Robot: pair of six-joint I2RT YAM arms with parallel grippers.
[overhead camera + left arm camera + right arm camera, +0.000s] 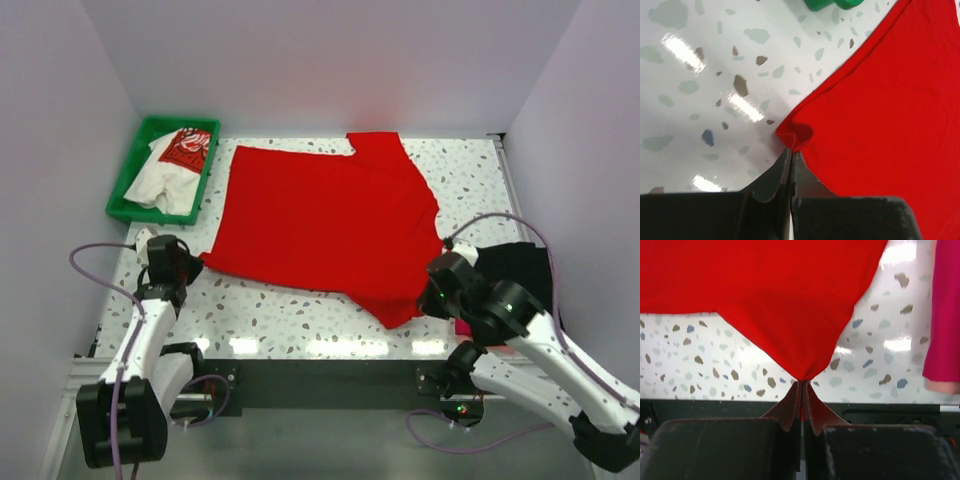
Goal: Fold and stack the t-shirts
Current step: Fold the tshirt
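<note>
The plain red t-shirt [325, 220] lies spread flat across the middle of the table. My left gripper [196, 262] is shut on its near left corner; the left wrist view shows the red t-shirt [890, 90] bunched at the fingertips. My right gripper [428, 300] is shut on the near right corner; the right wrist view shows the red t-shirt [790, 295] pulled to a point at the fingertips. The white t-shirt with a red print [172, 168] lies crumpled in the green tray. A folded black t-shirt [515, 262] and a magenta t-shirt [944, 315] lie at the right.
The green plastic tray [128, 176] stands at the far left of the table. Grey walls close in the table at the back and both sides. The table's near edge and a dark rail run just in front of the shirt.
</note>
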